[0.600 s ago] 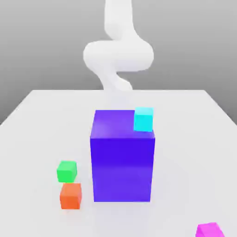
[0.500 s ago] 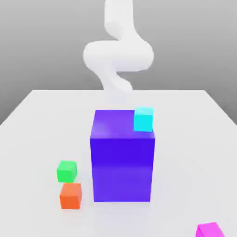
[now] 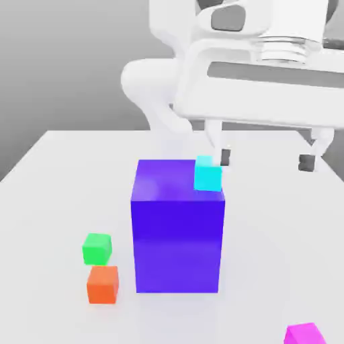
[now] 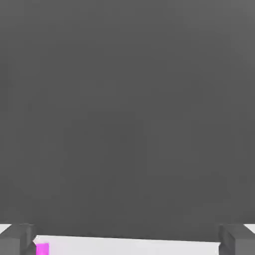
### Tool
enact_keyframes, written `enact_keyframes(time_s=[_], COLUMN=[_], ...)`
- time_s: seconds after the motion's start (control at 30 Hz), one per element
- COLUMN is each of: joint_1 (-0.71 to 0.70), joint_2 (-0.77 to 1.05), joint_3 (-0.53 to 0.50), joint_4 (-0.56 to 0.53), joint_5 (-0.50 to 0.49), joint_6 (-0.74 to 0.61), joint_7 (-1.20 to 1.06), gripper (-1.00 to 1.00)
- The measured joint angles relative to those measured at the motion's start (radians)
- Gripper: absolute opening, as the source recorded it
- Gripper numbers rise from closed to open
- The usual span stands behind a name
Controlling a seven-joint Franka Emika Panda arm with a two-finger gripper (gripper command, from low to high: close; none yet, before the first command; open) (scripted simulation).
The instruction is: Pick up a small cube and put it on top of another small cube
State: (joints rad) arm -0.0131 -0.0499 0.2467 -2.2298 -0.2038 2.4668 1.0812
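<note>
The small magenta cube (image 3: 304,334) lies on the white table at the front of the exterior view's right. It also peeks in at the edge of the hand view as a magenta cube (image 4: 42,248) beside one dark fingertip (image 4: 17,239). My gripper (image 3: 266,159) hangs open and empty, well above the table and higher than the magenta cube. One of its fingers (image 3: 225,156) appears just beside a small cyan cube (image 3: 207,173). That cyan cube sits on a top corner of the big blue-purple block (image 3: 178,228).
A small green cube (image 3: 97,248) and a small orange cube (image 3: 103,283) sit close together on the exterior view's left of the big block. The white table (image 3: 60,175) stretches around them. The arm's white links rise behind the block.
The hand with its open fingers has swung into the exterior view, above and to the right of the big block. None of the cubes has moved.
</note>
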Motion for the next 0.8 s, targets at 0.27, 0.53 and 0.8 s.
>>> enact_keyframes(time_s=[0.27, 0.53, 0.8], joint_1=[0.067, 0.137, 0.165], joint_2=[0.284, 0.56, 0.638], joint_3=[0.018, 0.01, -0.023], joint_4=[0.025, 0.061, 0.08], joint_5=[-0.046, -0.065, -0.094], joint_6=[0.069, 0.186, 0.245], joint_7=[0.086, 0.141, 0.162], gripper=[0.0, 0.0, -1.0])
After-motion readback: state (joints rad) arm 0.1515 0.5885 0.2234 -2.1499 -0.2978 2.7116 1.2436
